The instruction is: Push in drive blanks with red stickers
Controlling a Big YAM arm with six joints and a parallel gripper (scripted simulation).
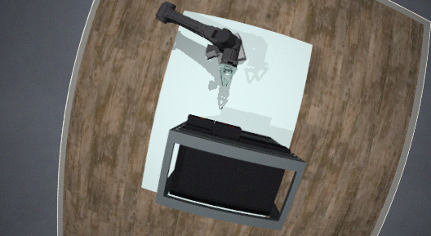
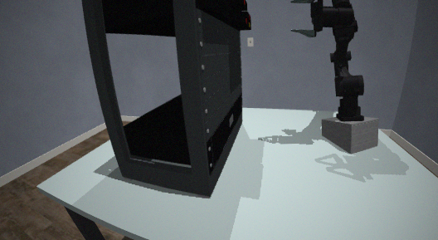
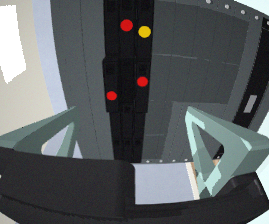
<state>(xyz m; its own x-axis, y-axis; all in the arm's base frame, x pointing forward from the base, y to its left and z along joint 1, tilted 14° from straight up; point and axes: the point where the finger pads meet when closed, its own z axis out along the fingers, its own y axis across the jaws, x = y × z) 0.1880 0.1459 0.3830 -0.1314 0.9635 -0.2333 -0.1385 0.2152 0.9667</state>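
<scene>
The grey rack [image 1: 233, 150] [image 2: 187, 75] [image 3: 198, 50] stands upright on the pale table [image 1: 265, 86] [image 2: 311, 192]. Its front faces my arm. Black drive blanks [image 1: 212, 126] [image 2: 240, 9] stick out of the front near the top. In the wrist view they form a black column with three red stickers, one [image 3: 126, 24] at the top, one [image 3: 142, 82] lower and one [image 3: 112, 95] below that, plus a yellow sticker [image 3: 145, 31]. My gripper [image 1: 224, 80] [image 2: 292, 16] [image 3: 132, 112] is open and empty. It hangs level with the top blanks, a clear gap away from the rack front.
My arm stands on a grey block [image 2: 350, 134] at the far side of the table. A lower panel with a light label [image 2: 231, 119] [image 3: 249, 103] sits flush in the rack. The table stands on a wooden floor [image 1: 347, 115].
</scene>
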